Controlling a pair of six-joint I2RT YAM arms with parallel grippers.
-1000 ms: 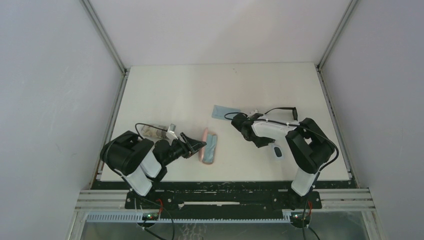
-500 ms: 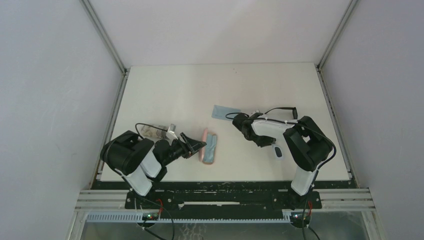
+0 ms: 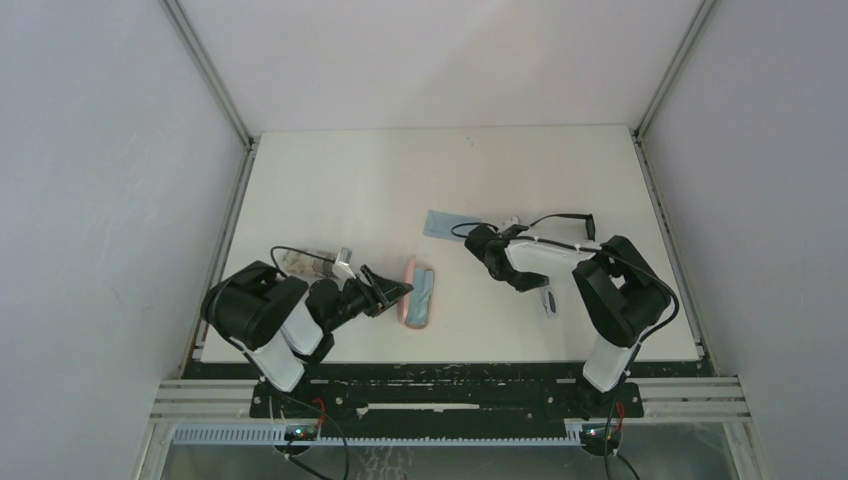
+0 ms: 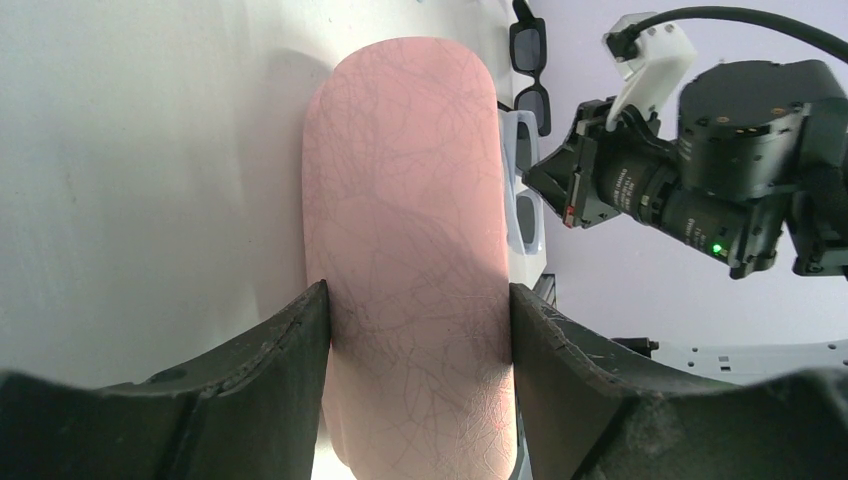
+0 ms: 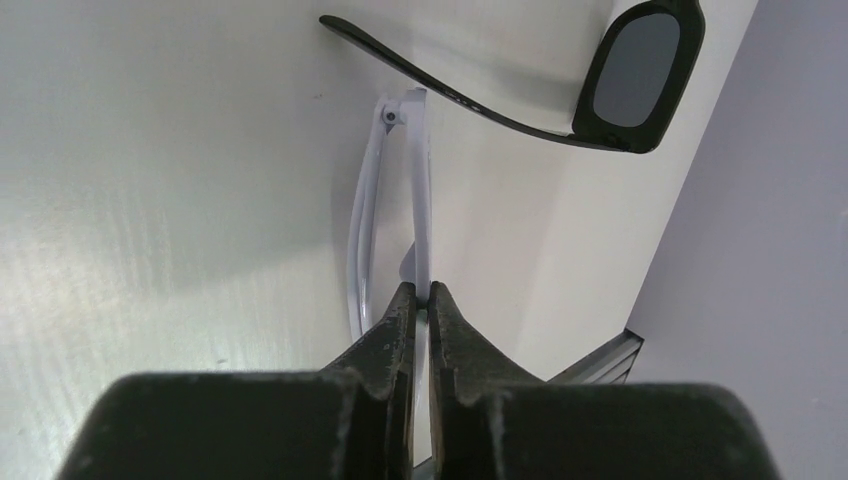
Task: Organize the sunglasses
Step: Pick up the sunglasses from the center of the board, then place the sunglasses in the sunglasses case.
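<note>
My right end effector (image 5: pixel 420 300) is pinched fully closed, its two fingertips clamped on the bridge of the white glasses (image 5: pixel 422 200). The front frame runs straight away from the tips along the counter (image 5: pixel 150 150). A folded white temple bows out beside it, and the two meet at the far end. Just past that end lie the black sunglasses (image 5: pixel 632 68), one dark lens to the right and a long black temple sweeping left across the counter. I cannot tell whether the two pairs touch.

My left end effector (image 4: pixel 418 295) stands wide, one finger pressed against each long side of the pink case (image 4: pixel 400 180), gripping it low on the counter. Beyond the case's right edge, this camera shows the white glasses, then the black sunglasses farther on, beside my right wrist.

From above, a blue cloth (image 3: pixel 427 293) lies on the case's right side. A second cloth (image 3: pixel 445 222) lies flat farther out, near my right forearm. A clear case (image 3: pixel 305 263) sits by my left arm.
</note>
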